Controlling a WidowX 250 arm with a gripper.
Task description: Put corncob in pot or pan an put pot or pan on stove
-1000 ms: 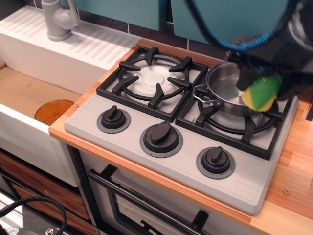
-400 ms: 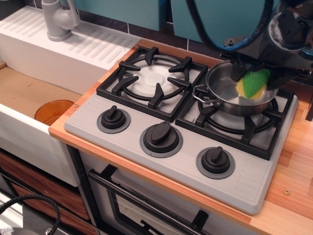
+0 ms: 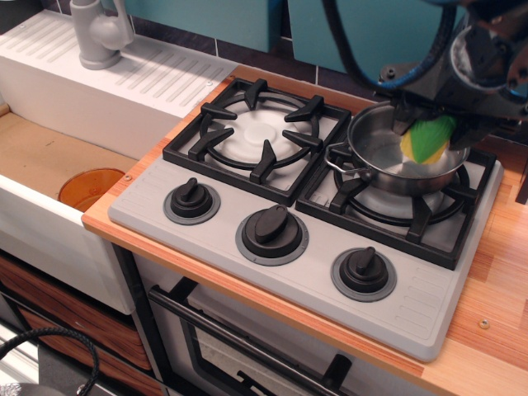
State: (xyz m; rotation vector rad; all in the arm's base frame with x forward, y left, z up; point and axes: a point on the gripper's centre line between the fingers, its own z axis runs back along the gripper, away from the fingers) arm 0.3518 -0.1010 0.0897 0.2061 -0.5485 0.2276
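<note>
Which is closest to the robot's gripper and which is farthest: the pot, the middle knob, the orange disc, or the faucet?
From the gripper, nearest first:
1. Pot: right under it, on the right burner.
2. Middle knob: front of the stove, to the left.
3 and 4. Orange disc, low in the sink at far left, and faucet, back left corner: too close to call.

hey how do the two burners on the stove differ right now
The left burner is bare, its black grate and white plate in full view. The right burner carries the steel pot, which hides much of its grate. The claw hangs over the right burner with the corncob in the pot's opening; nothing is above the left one. Both share the same black grate design on the grey stove.
</note>
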